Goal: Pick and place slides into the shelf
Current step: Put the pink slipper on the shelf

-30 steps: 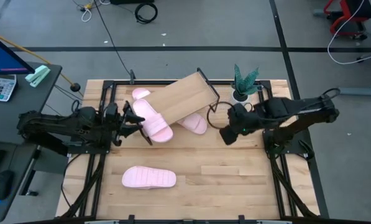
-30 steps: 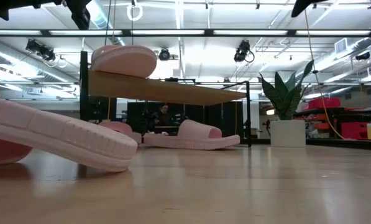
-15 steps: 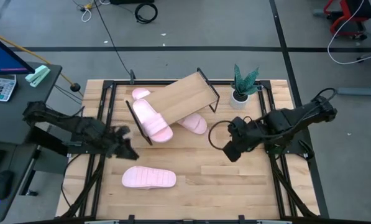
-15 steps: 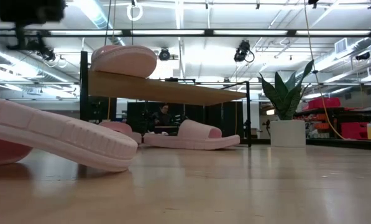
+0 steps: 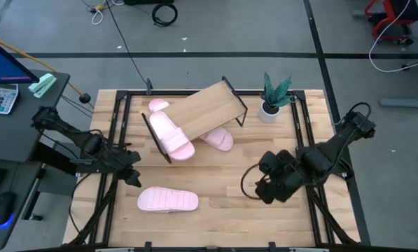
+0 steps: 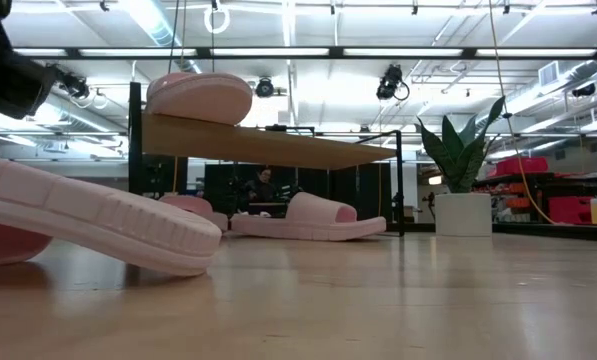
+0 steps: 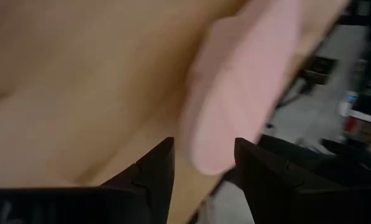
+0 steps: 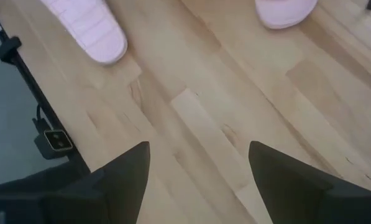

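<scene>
High view: The shelf (image 5: 207, 112) stands tilted at 12 o'clock on the table (image 5: 279, 210). One slide (image 5: 171, 134) lies on its lower end; a second (image 5: 218, 138) and a third (image 5: 159, 106) show partly from under the board. The fourth slide (image 5: 167, 200) lies upside down at 7 o'clock, well apart from the shelf. The left gripper (image 5: 133, 175) hovers at 9 o'clock, just beside that loose slide's end. The right gripper (image 5: 265, 190) hangs at 4 o'clock over bare wood, holding nothing.

Low view: The loose slide (image 6: 88, 225) fills the near foreground at 8 o'clock. The shelf (image 6: 268, 145) carries one slide (image 6: 198, 97) on its raised end, with two below it.

Left wrist view: The fingers (image 7: 153, 171) stand apart with nothing between them; the loose slide (image 7: 247, 99) lies directly ahead (blurred).

Right wrist view: The fingers (image 8: 284, 177) stand wide apart over the table.

Recommended procedure: Centre the left jaws across the loose slide's side wall. Descend fully before closing, since soft rubber will probably flex. Lift level and set it in the board's free width.
</scene>
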`<state>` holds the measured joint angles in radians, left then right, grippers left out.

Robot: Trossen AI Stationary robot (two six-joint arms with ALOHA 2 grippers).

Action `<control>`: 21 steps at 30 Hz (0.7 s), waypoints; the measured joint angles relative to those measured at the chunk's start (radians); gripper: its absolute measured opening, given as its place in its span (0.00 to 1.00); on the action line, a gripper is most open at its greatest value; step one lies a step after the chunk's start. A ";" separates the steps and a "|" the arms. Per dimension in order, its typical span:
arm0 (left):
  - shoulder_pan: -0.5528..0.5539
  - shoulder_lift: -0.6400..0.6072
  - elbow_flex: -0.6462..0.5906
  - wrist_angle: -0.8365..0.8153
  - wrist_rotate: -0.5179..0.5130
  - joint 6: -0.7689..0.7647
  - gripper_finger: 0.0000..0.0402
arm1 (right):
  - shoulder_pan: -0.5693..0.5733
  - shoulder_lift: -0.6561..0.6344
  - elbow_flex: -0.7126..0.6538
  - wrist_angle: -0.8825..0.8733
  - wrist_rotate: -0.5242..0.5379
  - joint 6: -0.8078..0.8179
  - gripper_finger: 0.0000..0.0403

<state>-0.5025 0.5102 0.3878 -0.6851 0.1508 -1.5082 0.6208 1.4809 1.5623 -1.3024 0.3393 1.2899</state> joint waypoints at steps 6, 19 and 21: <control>0.002 0.000 -0.003 -0.042 -0.036 0.015 0.43 | 0.029 0.070 0.000 0.075 -0.002 0.002 0.69; -0.013 0.001 -0.003 0.032 -0.052 0.017 0.43 | 0.030 0.123 0.000 0.182 -0.006 0.057 0.69; -0.024 0.010 -0.004 0.030 -0.055 0.001 0.43 | 0.030 0.120 0.000 0.183 -0.001 0.072 0.69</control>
<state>-0.5261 0.5200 0.3841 -0.6556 0.0954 -1.5074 0.6506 1.6009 1.5623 -1.1198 0.3380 1.3623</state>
